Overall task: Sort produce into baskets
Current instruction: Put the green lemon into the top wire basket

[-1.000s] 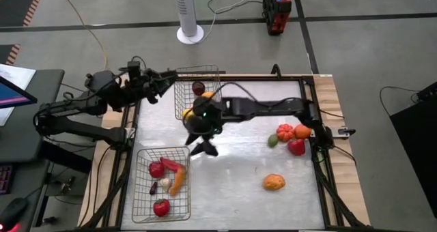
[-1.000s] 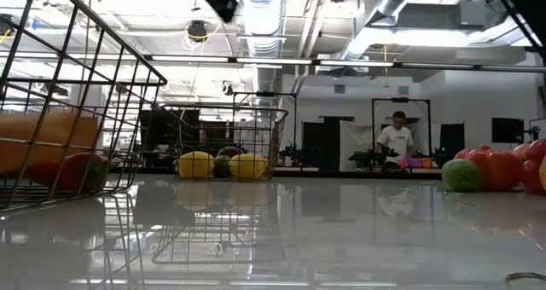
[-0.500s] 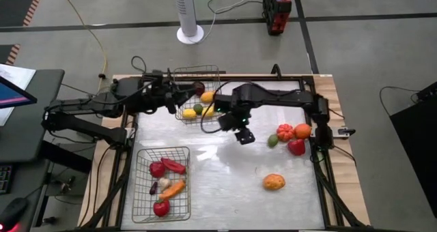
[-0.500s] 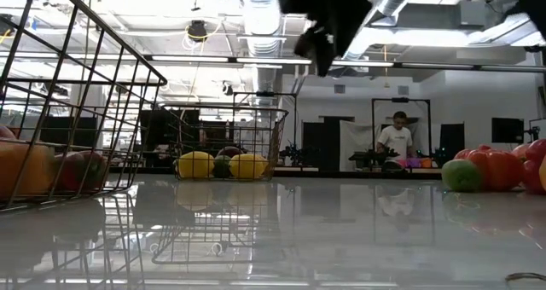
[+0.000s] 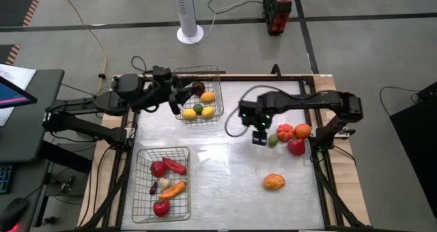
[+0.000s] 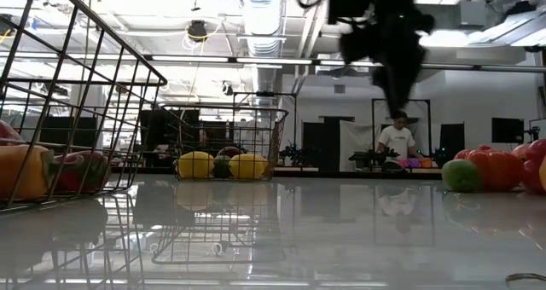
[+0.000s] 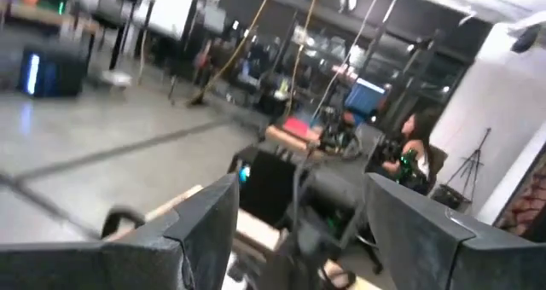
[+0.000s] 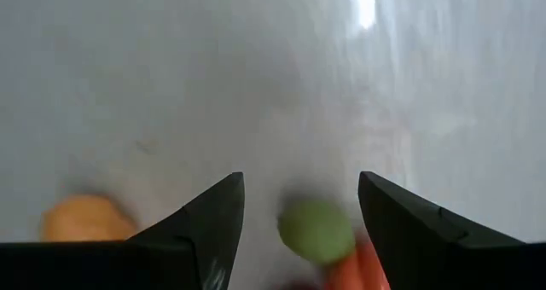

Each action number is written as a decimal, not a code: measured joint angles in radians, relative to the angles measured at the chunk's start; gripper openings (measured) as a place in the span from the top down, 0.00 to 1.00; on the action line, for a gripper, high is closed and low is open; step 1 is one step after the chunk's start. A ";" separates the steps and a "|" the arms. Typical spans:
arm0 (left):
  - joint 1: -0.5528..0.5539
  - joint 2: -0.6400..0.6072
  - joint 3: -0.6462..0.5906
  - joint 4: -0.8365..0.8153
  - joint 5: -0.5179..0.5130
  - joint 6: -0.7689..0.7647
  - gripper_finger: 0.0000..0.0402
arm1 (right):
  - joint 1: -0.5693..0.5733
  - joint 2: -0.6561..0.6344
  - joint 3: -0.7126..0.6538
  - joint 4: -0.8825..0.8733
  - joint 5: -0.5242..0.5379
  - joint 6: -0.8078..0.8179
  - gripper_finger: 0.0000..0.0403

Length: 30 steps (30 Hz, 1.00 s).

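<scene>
1. Silver wire baskets sit at the table's 9 o'clock side: the far basket point(image 5: 199, 102) holds yellow and green pieces, the near basket point(image 5: 163, 183) reds and a carrot point(image 5: 172, 189).
2. Right gripper point(image 5: 259, 138) hangs over the table with fingers spread and nothing held, just beside the green fruit point(image 5: 272, 140).
3. Left gripper point(image 5: 183, 95), parted and holding nothing, hovers at the far basket's rim.
4. Orange fruit point(image 5: 274, 182) lies apart at 5 o'clock.

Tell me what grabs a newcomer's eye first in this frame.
The right tool hangs open above the small green fruit, beside the red and orange cluster at the table's right. Two wire baskets on the left already hold produce; the left tool sits at the far one.
</scene>
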 joint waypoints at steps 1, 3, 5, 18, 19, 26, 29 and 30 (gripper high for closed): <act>0.006 0.010 0.001 0.020 0.000 0.026 0.41 | 0.009 -0.028 -0.044 0.012 0.025 0.030 0.36; 0.019 0.027 0.001 0.021 0.002 0.051 0.41 | 0.030 -0.080 -0.115 0.031 0.062 0.097 0.35; 0.039 0.051 0.001 0.049 0.046 0.039 0.41 | 0.054 -0.120 -0.177 0.040 0.071 0.142 0.35; 0.088 0.123 0.000 0.088 0.293 -0.015 0.41 | 0.183 -0.158 -0.261 0.054 0.067 0.058 0.35; 0.088 0.123 0.000 0.087 0.293 -0.016 0.41 | 0.187 -0.143 -0.261 0.056 0.068 0.029 0.35; 0.087 0.123 0.000 0.081 0.296 -0.021 0.41 | 0.156 -0.055 -0.262 0.050 0.069 -0.171 0.35; 0.083 0.123 0.000 0.078 0.296 -0.049 0.41 | 0.132 -0.040 -0.262 0.050 0.067 -0.197 0.35; 0.083 0.123 0.000 0.078 0.294 -0.063 0.41 | 0.125 -0.038 -0.262 0.052 0.066 -0.201 0.34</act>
